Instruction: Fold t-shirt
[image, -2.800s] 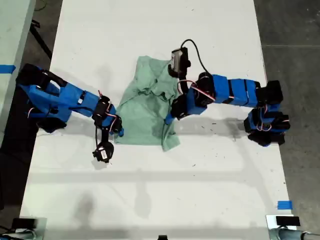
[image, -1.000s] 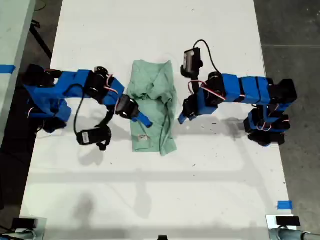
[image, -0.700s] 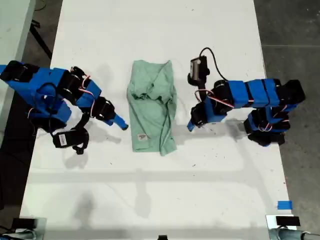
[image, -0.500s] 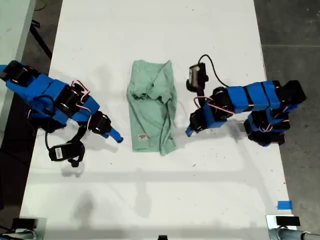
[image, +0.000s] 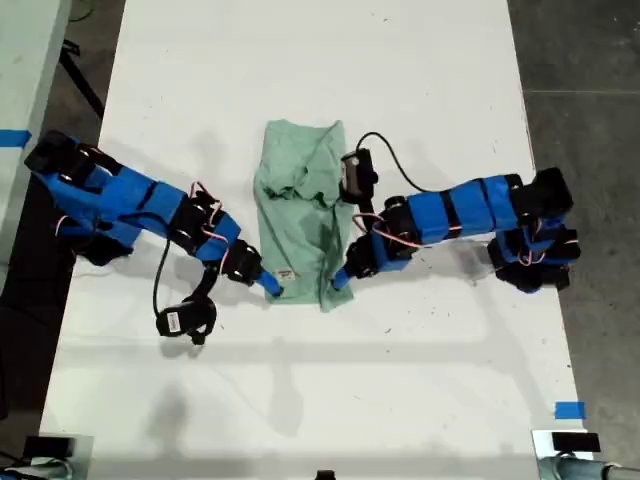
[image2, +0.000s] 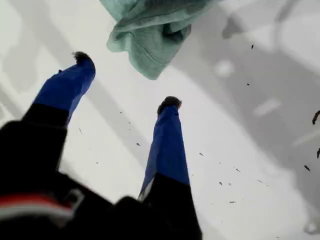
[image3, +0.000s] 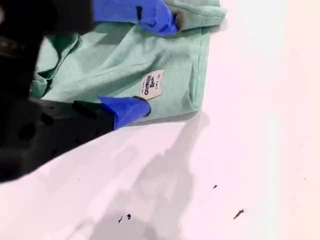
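1. The shirt lies in the middle of the table between both arms. It is a narrow, rumpled strip running from far to near, and it looks already folded lengthwise.
2. My first gripper comes in from the exterior view's right. Its jaws are spread, with nothing between them, and the shirt's near corner is just beyond the tips.
3. My second gripper comes in from the exterior view's left. It is also spread wide and straddles the other near corner. One finger sits just beside the sewn label. I can't tell whether it touches the cloth.
4. The shirt looks light, soft and limp, so it will probably sag and drag rather than hold a shape. The stacked layers could slide apart.
5. The best hold is likely at the two near corners, pinching through all layers at the hem (a top-layer grip would probably peel the fold open). Both corners should then be lifted together and carried toward the far end.
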